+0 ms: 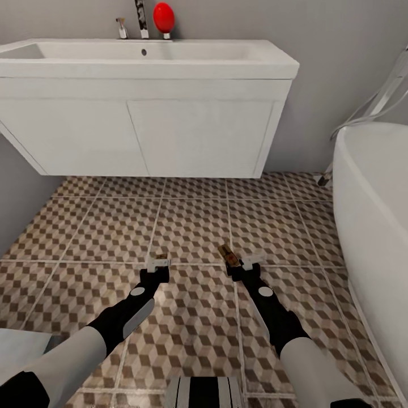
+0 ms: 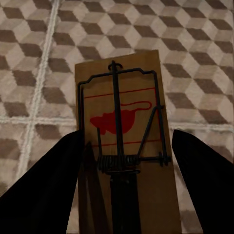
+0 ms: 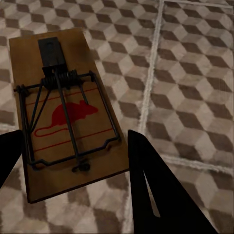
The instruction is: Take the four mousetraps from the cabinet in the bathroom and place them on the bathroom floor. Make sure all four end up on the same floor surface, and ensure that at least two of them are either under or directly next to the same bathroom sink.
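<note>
Both arms reach out low over the patterned bathroom floor point(image 1: 192, 226) in front of the white sink point(image 1: 226, 62). My left gripper point(image 1: 157, 265) is shut on a small brown mousetrap point(image 1: 162, 256); in the left wrist view that mousetrap point(image 2: 122, 112), with its wire bar and red mouse print, sits gripped between the dark fingers point(image 2: 44, 195). My right gripper point(image 1: 245, 264) is shut on another mousetrap point(image 1: 227, 253), which juts out at an angle. The right wrist view shows this mousetrap point(image 3: 68, 112) between the fingers point(image 3: 156, 190), above the tiles. The cabinet is in view.
A white two-door vanity point(image 1: 198, 136) hangs under the sink with open floor beneath it. A chrome faucet point(image 1: 141, 17) and a red object point(image 1: 164, 17) stand on the sink's back edge. A white bathtub point(image 1: 374, 187) borders the right; a grey wall point(image 1: 22, 187) closes the left.
</note>
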`<state>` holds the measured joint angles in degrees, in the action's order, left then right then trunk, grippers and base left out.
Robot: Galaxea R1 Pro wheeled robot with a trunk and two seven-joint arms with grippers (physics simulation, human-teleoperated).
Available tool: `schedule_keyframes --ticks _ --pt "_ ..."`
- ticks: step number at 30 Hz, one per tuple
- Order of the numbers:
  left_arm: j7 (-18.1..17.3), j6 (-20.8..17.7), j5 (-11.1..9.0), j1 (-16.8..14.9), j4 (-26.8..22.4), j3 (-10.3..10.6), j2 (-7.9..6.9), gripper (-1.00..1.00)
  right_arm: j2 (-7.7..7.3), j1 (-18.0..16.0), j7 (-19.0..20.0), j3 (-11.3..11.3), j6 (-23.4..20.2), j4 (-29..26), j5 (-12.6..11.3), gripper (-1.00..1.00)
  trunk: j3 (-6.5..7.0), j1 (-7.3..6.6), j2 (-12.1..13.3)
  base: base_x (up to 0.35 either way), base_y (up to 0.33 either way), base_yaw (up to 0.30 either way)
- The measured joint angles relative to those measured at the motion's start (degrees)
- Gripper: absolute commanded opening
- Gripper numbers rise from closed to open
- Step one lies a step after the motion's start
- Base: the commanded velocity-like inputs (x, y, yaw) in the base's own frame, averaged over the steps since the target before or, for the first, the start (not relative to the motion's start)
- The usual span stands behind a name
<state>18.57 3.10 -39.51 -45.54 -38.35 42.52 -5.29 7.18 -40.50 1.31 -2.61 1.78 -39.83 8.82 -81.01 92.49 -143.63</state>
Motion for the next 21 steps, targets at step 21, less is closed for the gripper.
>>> schedule_keyframes --ticks 21 --pt "0.0 0.2 0.1 2.5 -4.1 0.0 -0.42 -1.0 0.02 0.0 0.0 -0.1 2.1 -0.8 0.3 -1.0 -3.51 0.23 -0.1 0.0 0.0 0.0"
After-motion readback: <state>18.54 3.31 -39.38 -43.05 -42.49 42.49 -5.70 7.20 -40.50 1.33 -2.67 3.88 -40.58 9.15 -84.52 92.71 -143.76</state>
